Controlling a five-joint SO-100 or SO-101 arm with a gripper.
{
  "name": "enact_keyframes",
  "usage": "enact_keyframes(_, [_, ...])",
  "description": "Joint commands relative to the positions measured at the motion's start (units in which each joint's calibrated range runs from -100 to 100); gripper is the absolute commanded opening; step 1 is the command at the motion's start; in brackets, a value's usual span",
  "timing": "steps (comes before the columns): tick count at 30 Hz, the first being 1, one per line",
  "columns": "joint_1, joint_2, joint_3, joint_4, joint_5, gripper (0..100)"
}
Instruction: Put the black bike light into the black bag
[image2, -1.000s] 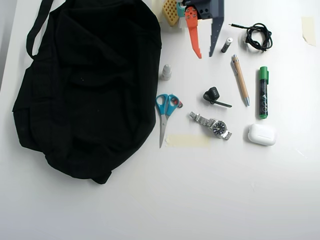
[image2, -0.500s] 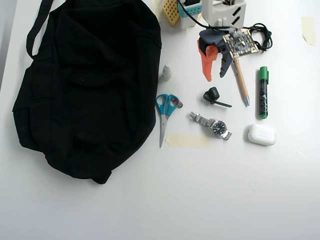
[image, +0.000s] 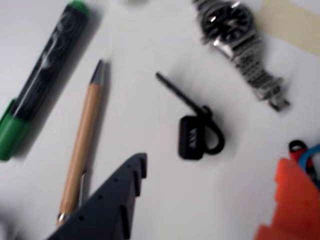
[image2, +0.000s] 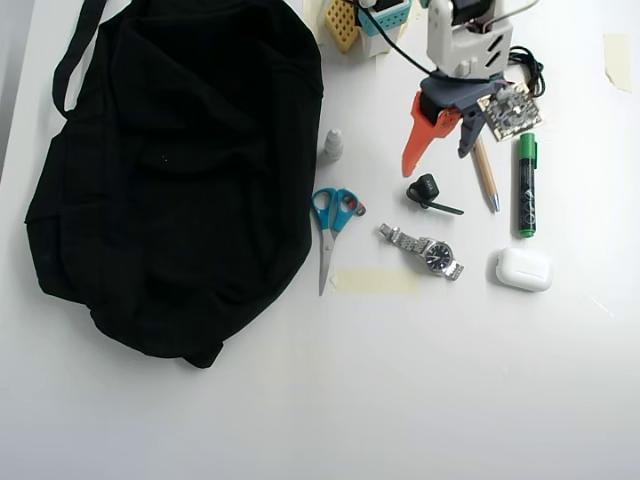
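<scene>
Over the last second the arm has swung out from the top edge of the overhead view, and its gripper (image2: 437, 160) now hangs just above the bike light (image2: 425, 190), jaws spread apart and holding nothing. The bike light lies untouched on the table (image2: 400, 380), just above the watch (image2: 428, 250), right of the scissors (image2: 331, 225) and left of the pen (image2: 484, 175). With the approach nearly done, lowering and closing come next; the bag (image2: 170, 170) waits beyond the scissors.
</scene>
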Motion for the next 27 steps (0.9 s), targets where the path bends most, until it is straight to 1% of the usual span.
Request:
enact_keyframes(1, [0.3, 1.8, 2.1, -7.4, 0.1, 38])
enact_keyframes(2, [0.3, 2.9, 3.1, -10.7, 0.1, 39])
enact_keyframes(4, [0.4, 4.2, 3.5, -13.0, 0.2, 39])
enact_keyframes(20, [-0.1, 8.0, 4.9, -13.4, 0.3, 39])
enact_keyframes(25, [0.2, 12.1, 4.3, -17.2, 0.4, 48])
enact_keyframes(27, [0.3, 13.2, 4.1, -17.3, 0.4, 49])
